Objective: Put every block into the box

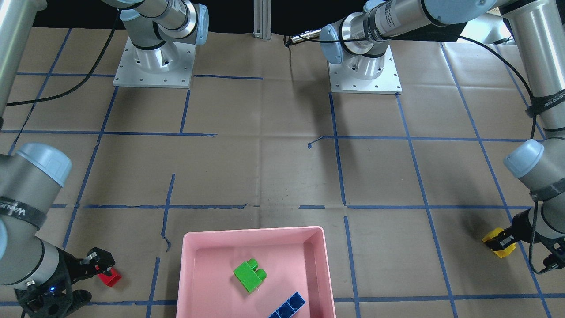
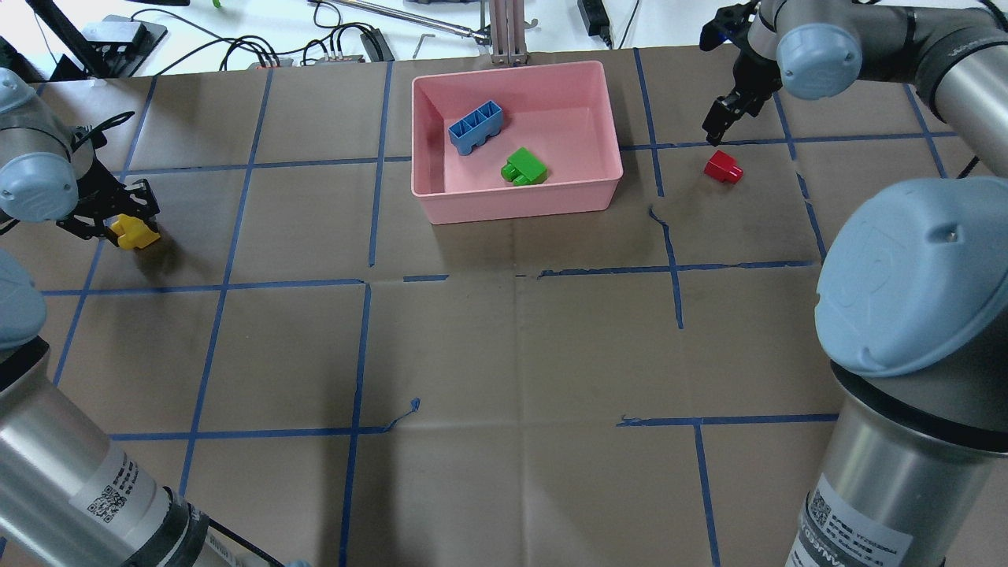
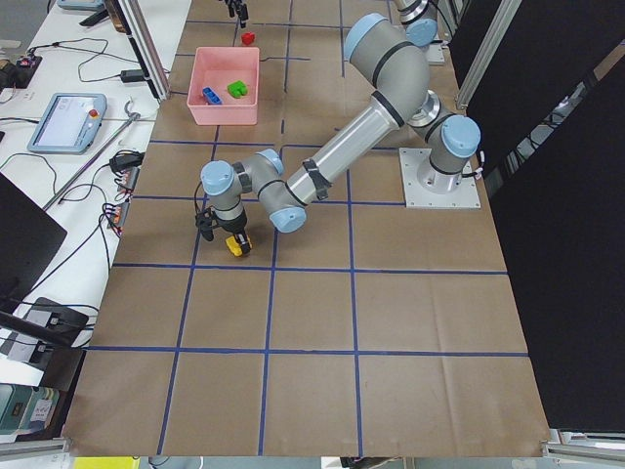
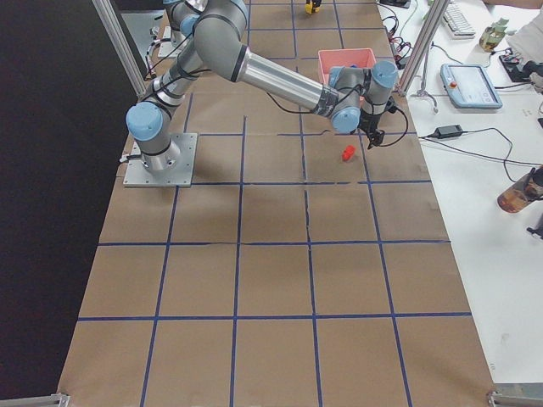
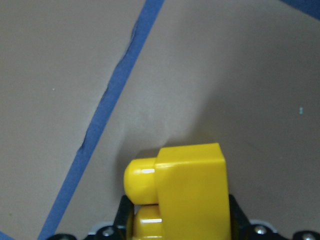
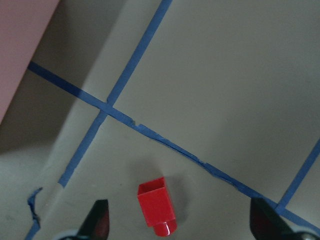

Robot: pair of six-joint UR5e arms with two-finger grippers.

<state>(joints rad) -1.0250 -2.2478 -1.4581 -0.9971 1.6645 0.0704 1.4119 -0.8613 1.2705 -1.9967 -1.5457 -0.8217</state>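
The pink box (image 2: 516, 209) stands at the table's far middle and holds the green brick (image 2: 524, 167) and the blue brick (image 2: 476, 127). My left gripper (image 2: 130, 220) is shut on the yellow brick (image 2: 135, 235) at the far left, low over the paper. In the left wrist view the yellow brick (image 5: 187, 192) sits between the fingers. My right gripper (image 2: 715, 130) is open just above and beyond the red brick (image 2: 723, 167), which lies on the table right of the box. In the right wrist view the red brick (image 6: 157, 207) lies between the spread fingertips (image 6: 97, 220).
Brown paper with a blue tape grid (image 2: 362, 283) covers the table. Cables and a metal post (image 2: 504, 31) lie beyond the far edge behind the box. Both arm bases (image 1: 154, 62) stand at the robot's side.
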